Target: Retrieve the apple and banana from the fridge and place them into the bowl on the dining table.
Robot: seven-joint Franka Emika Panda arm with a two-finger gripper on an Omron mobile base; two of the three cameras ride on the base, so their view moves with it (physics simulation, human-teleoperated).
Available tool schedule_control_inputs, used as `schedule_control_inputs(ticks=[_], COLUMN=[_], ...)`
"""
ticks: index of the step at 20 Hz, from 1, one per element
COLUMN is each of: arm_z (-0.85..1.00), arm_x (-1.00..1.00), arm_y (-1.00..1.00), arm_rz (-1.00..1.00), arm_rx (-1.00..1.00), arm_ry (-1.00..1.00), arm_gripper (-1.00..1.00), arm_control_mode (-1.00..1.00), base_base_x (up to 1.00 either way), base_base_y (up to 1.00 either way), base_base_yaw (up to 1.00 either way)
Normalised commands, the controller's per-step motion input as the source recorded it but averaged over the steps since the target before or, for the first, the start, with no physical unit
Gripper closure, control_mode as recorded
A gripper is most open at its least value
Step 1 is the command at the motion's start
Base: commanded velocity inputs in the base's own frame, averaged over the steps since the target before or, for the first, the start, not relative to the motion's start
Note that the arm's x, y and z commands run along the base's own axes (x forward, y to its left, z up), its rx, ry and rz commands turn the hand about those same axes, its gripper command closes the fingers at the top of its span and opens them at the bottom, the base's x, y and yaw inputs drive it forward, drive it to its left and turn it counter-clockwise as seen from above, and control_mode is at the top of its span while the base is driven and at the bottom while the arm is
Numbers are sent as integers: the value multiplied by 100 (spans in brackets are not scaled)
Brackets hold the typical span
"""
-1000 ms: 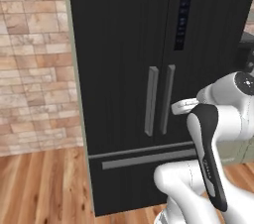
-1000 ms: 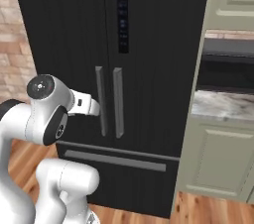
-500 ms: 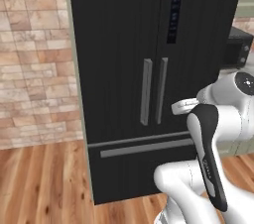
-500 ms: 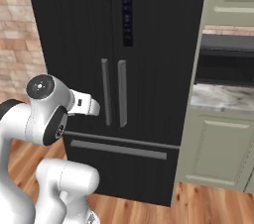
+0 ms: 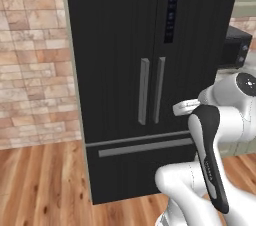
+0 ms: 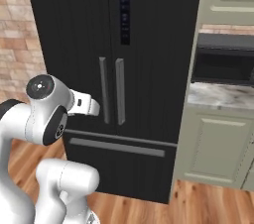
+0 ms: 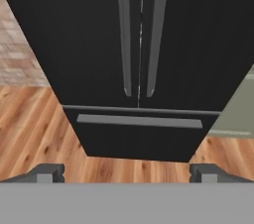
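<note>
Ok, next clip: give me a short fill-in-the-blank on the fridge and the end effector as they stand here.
1. Both fridge doors are ____.
2. The end effector's jaws stand ____, holding nothing.
3. Below the two vertical handles runs a ____ drawer handle.
4. The microwave sits on the fridge's ____ side in both base views.

Missing words: shut; open; horizontal; right

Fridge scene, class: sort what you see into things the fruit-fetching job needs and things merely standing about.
Needed: fridge, doors shut; its two handles; the open hand.
Standing about: microwave; brick wall; stone counter; sage cabinet.
</note>
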Motion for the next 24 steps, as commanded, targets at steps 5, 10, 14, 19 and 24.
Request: schedule_control_inputs(ticks=[5, 10, 14, 19, 24], arm_z=[0, 0, -1, 0, 6], arm_x=[0, 0, 0, 5, 40], arm_y=[0, 0, -7, -31, -19], arm_rz=[0, 0, 0, 0, 0], arm_rx=[0, 0, 1, 7, 5], arm_ry=[0, 0, 0, 0, 1], arm_gripper=[-100, -100, -100, -100, -100], arm_control_mode=[100, -100, -100, -100, -100], base_base_x=[-12, 0, 0, 0, 0], base_base_y=[-22, -1, 0, 0, 0], base_base_yaw=[0, 0, 0, 0, 0])
